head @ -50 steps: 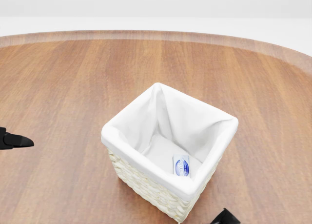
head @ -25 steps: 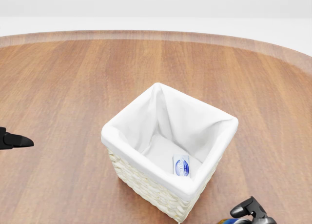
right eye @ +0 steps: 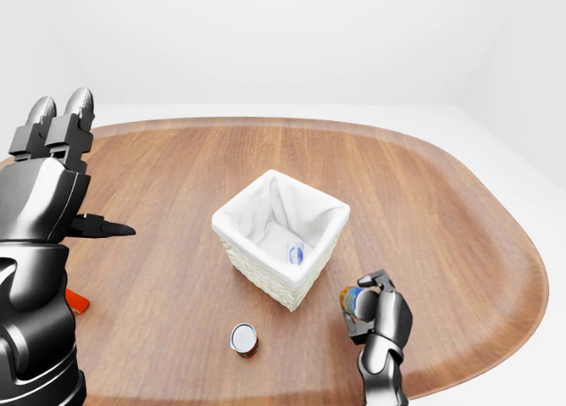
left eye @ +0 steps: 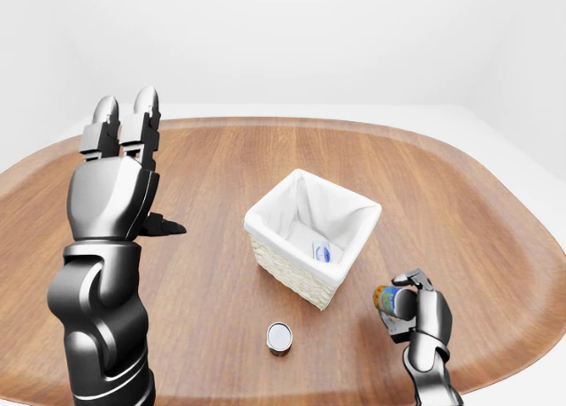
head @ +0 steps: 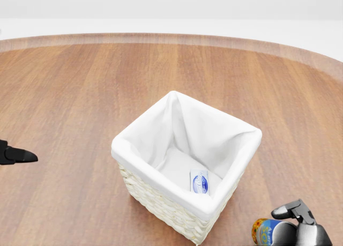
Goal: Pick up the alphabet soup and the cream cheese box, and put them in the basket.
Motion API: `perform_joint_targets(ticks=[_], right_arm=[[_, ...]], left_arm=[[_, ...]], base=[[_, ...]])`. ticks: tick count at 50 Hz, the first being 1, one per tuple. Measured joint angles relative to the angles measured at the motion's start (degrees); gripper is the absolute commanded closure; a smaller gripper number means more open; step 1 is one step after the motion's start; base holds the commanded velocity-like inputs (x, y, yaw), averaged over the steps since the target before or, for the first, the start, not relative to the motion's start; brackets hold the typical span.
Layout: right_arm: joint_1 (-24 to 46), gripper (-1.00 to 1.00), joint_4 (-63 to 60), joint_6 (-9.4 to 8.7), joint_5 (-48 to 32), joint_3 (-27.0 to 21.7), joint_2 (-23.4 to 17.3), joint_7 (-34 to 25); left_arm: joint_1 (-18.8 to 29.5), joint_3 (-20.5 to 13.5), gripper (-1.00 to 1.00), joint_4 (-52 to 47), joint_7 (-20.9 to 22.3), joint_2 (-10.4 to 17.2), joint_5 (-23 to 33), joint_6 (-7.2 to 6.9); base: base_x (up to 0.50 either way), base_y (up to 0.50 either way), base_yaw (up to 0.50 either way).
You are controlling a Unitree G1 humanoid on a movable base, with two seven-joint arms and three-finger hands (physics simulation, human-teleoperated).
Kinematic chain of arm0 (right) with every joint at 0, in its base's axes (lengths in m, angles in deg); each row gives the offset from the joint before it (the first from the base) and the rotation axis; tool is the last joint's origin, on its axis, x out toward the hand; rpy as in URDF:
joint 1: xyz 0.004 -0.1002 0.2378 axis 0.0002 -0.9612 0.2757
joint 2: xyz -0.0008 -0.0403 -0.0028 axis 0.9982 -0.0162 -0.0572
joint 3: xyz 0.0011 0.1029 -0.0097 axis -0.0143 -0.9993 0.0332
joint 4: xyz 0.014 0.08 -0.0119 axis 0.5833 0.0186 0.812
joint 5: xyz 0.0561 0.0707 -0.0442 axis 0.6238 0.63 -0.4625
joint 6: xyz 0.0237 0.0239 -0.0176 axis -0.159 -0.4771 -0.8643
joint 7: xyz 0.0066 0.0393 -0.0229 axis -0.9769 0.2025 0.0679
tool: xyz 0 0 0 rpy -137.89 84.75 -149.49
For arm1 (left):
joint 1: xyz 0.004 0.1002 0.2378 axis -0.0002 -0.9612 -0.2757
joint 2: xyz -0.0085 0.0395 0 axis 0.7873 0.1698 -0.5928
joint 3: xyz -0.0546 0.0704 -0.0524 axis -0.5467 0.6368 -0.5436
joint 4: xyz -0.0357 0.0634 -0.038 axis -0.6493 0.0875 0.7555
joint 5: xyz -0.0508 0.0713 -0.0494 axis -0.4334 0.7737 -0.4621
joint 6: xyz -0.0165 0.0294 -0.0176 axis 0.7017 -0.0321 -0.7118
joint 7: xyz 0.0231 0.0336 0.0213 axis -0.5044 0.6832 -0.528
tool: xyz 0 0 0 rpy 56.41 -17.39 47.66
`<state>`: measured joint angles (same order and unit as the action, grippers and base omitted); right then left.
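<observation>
No wording can be read. The cream cheese box (head: 199, 181) in the basket (head: 161, 195) bears a blue oval emblem, and the alphabet soup (head: 266, 231) label shows blurred, illegible lettering.

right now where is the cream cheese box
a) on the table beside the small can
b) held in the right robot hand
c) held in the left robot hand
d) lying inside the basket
d: the cream cheese box lies on the white liner at the bottom of the basket, while the right robot hand grips a can and the left robot hand is raised, open and empty.
</observation>
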<state>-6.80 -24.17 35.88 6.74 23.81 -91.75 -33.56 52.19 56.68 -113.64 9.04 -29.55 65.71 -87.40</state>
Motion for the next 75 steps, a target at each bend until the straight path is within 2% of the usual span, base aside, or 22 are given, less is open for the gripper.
perform_joint_targets(ticks=[4, 22, 32, 38, 45, 58, 75], right_arm=[[-0.18, 1.00, -2.20, -0.27, 0.09, -0.91, 0.13, 0.00], [-4.16, 1.00, -19.41, -4.14, -0.56, -5.46, 3.47, 0.00], [-4.90, 1.00, -25.86, -5.58, -0.91, -6.13, 5.16, 0.00], [-4.97, 1.00, -30.56, -7.19, -0.57, -6.34, 6.12, 0.00], [-4.77, 1.00, -36.68, -9.93, -0.09, -6.31, 7.14, 0.00], [-2.42, 1.00, -44.47, -10.00, -0.90, -3.05, 7.45, -0.04], [4.14, 1.00, -50.41, -10.00, -5.01, 3.94, 6.37, -1.66]], left_arm=[[-0.01, 0.00, -1.00, 0.08, 0.00, 0.01, -0.02, 0.00], [-0.05, 0.04, -1.00, 0.15, 0.01, -0.03, 0.00, 0.00], [-0.12, 0.02, -1.00, 0.12, -0.18, -0.07, -0.08, 0.00], [-0.17, 0.02, -1.00, 0.16, -0.32, -0.09, -0.15, 0.00], [-0.15, 0.01, -1.00, 0.10, -0.32, -0.09, -0.17, 0.00], [-0.08, 0.01, -1.00, -0.23, -0.02, -0.07, -0.06, 0.00], [-0.06, -0.02, -1.00, -0.19, 0.02, -0.05, -0.11, 0.00]], base=[[0.00, 0.00, 0.00], [0.00, 0.00, 0.00], [0.00, 0.00, 0.00], [0.00, 0.00, 0.00], [0.00, 0.00, 0.00], [0.00, 0.00, 0.00], [0.00, 0.00, 0.00]])
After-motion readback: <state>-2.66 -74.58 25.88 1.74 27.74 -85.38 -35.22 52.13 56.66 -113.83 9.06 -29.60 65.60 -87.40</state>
